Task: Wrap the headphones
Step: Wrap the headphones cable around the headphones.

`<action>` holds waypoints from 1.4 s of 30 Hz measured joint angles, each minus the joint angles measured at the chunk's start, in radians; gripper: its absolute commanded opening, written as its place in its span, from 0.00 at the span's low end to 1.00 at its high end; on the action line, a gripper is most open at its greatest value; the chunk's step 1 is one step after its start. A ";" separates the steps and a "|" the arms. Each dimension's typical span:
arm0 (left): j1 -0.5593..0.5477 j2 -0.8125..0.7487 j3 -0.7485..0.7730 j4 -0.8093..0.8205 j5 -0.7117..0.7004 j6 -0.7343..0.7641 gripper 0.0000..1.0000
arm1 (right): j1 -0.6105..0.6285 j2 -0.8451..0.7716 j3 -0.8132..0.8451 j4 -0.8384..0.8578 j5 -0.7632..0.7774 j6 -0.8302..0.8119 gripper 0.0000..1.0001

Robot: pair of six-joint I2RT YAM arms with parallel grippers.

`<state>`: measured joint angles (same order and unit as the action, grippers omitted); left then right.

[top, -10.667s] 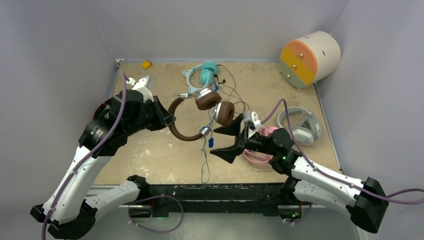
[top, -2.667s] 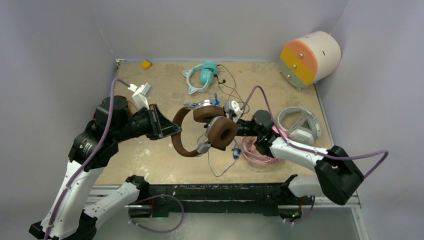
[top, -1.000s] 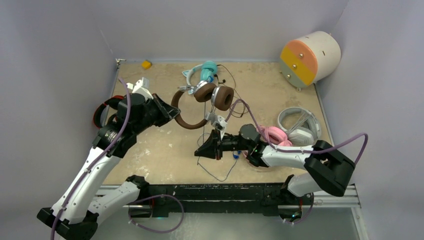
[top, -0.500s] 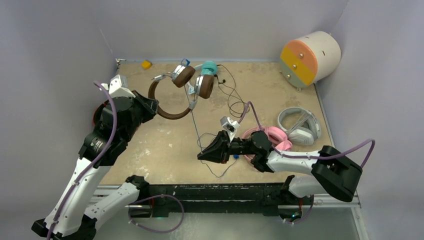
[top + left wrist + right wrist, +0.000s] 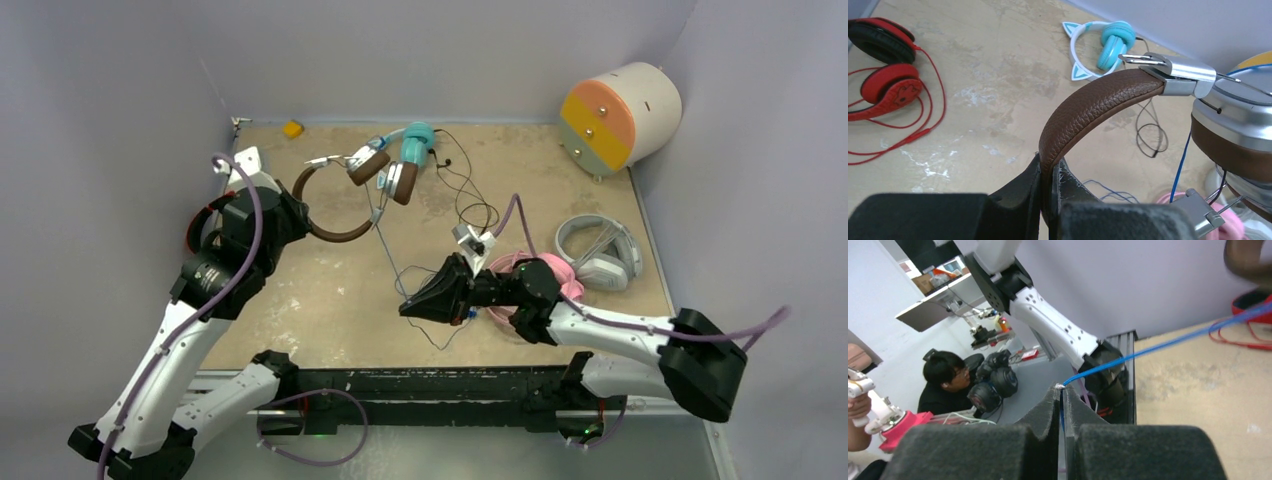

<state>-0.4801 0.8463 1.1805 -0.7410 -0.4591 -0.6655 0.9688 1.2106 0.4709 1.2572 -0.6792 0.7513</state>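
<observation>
Left gripper (image 5: 1050, 167): the band of the brown headphones (image 5: 1098, 102) is pinched between the fingers.
Right gripper (image 5: 1062, 390): the blue cord (image 5: 1168, 344) is pinched between the fingers, nearer than the brown headphones.

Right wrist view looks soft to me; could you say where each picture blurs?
Right wrist: the blue cord smears toward the upper right, and the right gripper pinching it is defocused. Left wrist: the brown headphones are crisp, the left gripper soft. Top external: evenly lit, sharp.
</observation>
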 measured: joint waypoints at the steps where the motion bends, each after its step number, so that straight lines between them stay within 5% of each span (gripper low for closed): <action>1: 0.000 0.005 -0.003 -0.002 -0.004 0.015 0.00 | 0.000 -0.034 0.016 -0.039 0.006 -0.006 0.00; 10: -0.001 0.072 -0.067 -0.003 -0.006 0.140 0.00 | 0.000 -0.297 0.177 -0.555 0.140 -0.163 0.00; 16: -0.004 0.100 -0.098 -0.001 0.007 0.233 0.00 | 0.000 -0.266 0.476 -1.118 0.278 -0.350 0.00; 20: -0.006 0.108 -0.102 -0.008 0.001 0.246 0.00 | 0.000 -0.194 0.592 -1.350 0.331 -0.447 0.00; 42: 0.014 0.192 -0.027 -0.051 0.084 -0.031 0.00 | 0.000 -0.192 0.404 -1.478 0.344 -0.495 0.00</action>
<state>-0.4664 1.0378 1.1534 -0.7918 -0.3748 -0.6964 0.9688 1.0187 0.8745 -0.2207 -0.3355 0.2562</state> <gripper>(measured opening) 0.031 0.008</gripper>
